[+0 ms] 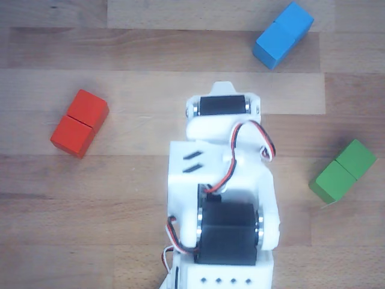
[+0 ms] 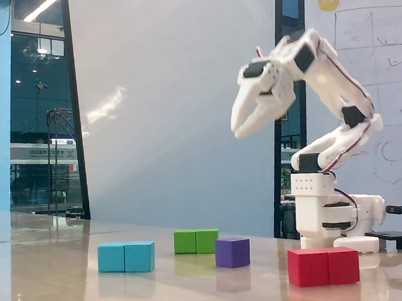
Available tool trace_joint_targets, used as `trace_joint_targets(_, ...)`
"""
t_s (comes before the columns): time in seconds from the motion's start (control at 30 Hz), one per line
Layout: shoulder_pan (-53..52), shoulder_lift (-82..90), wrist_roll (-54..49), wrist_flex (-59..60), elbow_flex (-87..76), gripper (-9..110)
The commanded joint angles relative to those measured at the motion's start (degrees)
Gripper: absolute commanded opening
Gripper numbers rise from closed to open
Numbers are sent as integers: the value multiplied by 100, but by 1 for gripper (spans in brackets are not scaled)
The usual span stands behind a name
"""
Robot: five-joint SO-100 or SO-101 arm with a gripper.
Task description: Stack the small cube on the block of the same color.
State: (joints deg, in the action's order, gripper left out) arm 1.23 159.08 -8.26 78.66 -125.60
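The small cube (image 2: 232, 252), dark blue-violet, rests on the table in the fixed view, just right of the green block. In the other view the arm (image 1: 221, 180) covers the place where it lies. The light blue block (image 2: 126, 257) lies flat at the left; in the other view this block (image 1: 283, 34) is at the top right. My gripper (image 2: 239, 131) hangs high in the air, well above and slightly right of the cube. Its fingers are together and hold nothing.
A green two-cube block (image 2: 196, 241) (image 1: 343, 171) lies behind the cube. A red two-cube block (image 2: 324, 266) (image 1: 79, 123) sits in front of the arm's base (image 2: 325, 211). A glass wall and a whiteboard stand behind the table.
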Motion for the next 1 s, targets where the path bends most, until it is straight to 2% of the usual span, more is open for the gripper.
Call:
trace_joint_targets(0.0,-18,1081,-9,-501,-1116,0)
trace_joint_targets(0.27,-79,2786,26,-615,-2584,0)
trace_joint_targets(0.5,-817,3806,-18,-545,-3489,0)
trace_joint_targets(0.77,-870,3858,-18,-492,-3823,0)
trace_joint_targets(0.97,-870,3867,-18,132,-3806,0)
